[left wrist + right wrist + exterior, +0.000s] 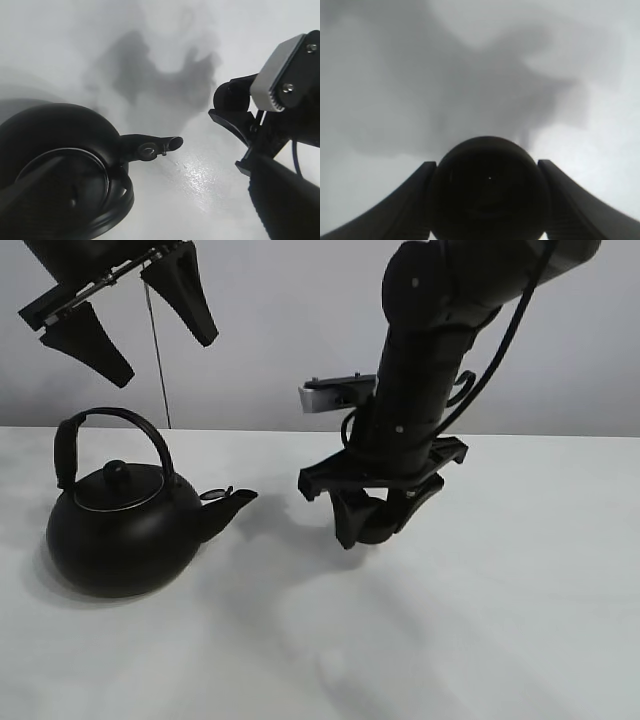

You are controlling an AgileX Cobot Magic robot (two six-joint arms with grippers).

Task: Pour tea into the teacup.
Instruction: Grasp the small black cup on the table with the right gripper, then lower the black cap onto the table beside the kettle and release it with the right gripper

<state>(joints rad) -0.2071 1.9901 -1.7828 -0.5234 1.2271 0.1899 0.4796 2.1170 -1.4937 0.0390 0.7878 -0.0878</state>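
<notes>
Right end effector point(372, 523) clamps teacup point(487, 190) above table point(520, 630); set it level by kettle spout point(235, 502). Left end effector point(163, 355) wide.

You'll find the kettle point(120, 530) standing on the table point(520, 620) close to its left edge, its spout aimed right, toward the table's middle. The teacup point(487, 187) is not on the surface. It sits between the fingers of your right gripper point(378, 515), held over the middle of the table, just right of the spout's tip and apart from it. Your left gripper point(166, 360) hangs well above the kettle, toward the far left corner, fingers spread and touching neither handle nor lid.
</notes>
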